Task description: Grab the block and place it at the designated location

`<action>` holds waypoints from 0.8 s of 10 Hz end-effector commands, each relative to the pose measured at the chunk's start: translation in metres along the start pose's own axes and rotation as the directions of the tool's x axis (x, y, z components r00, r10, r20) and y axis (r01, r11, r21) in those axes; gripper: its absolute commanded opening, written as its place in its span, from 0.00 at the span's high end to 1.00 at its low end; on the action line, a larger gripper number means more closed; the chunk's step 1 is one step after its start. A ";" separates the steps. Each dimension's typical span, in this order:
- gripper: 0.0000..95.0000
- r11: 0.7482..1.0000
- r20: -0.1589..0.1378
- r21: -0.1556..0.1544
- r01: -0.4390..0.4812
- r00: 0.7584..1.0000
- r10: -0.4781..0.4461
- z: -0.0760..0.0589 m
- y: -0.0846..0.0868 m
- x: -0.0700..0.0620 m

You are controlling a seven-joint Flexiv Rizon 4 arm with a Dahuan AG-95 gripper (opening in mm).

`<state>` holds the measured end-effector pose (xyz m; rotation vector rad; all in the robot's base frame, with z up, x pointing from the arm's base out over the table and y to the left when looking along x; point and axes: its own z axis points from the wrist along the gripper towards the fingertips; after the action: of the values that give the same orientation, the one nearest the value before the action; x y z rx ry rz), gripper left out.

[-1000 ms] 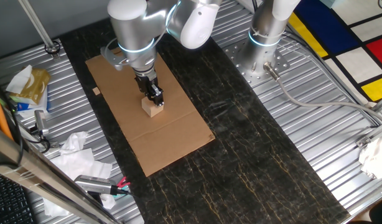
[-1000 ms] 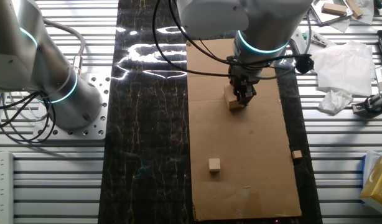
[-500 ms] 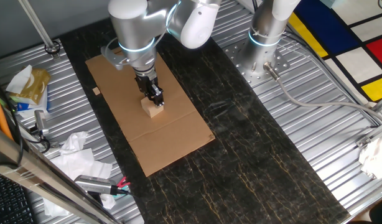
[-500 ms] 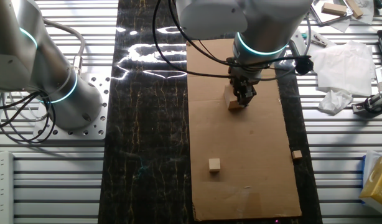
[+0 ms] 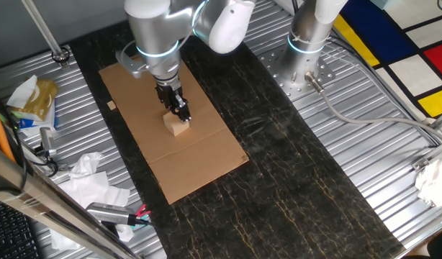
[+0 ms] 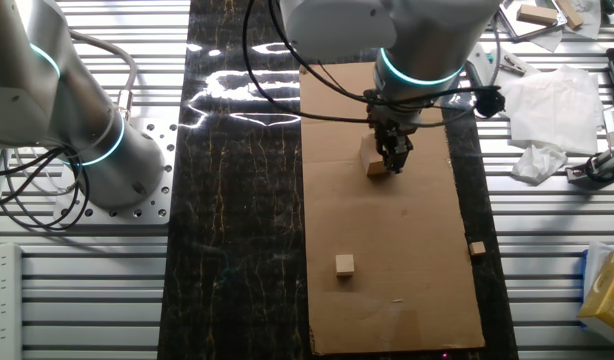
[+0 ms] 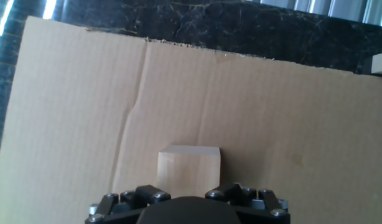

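Black two-finger claw [image 5: 178,113] hangs straight down w/ its tips at the top of the pale tan wooden cube [image 5: 178,126]. Whether it's pinching the cube or just let go, can't tell; fingers are hidden in the hand view, only the claw base [image 7: 188,202] shows. The cube looks to sit flat on the brown cardboard sheet [image 5: 206,155], roughly mid-sheet, so prob. a set-down or pick-up pose. No black dot visible anywhere; it may be under the cube.

Further out: a smaller tan cube [image 6: 344,264] lies well apart on the same sheet, and a tiny tan chip [image 6: 477,248] sits at the sheet's edge on the dark marbled tabletop [image 6: 237,200].
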<state>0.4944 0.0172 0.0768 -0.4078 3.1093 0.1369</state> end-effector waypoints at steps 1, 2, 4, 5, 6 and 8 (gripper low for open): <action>0.20 1.000 -0.003 0.008 0.000 1.000 0.000 -0.007 -0.001 0.001; 0.20 1.000 -0.004 0.008 -0.003 1.000 0.003 -0.011 -0.001 0.001; 0.20 1.000 0.000 0.009 -0.004 1.000 0.004 -0.027 -0.001 0.003; 0.40 1.000 0.008 0.013 -0.011 1.000 0.011 -0.034 -0.001 0.004; 0.60 0.999 0.013 0.026 -0.029 1.000 0.029 -0.044 0.000 0.005; 0.80 0.997 0.013 0.057 -0.052 0.999 0.051 -0.059 0.003 0.007</action>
<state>0.4860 0.0126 0.1346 -0.3297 3.1028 0.0570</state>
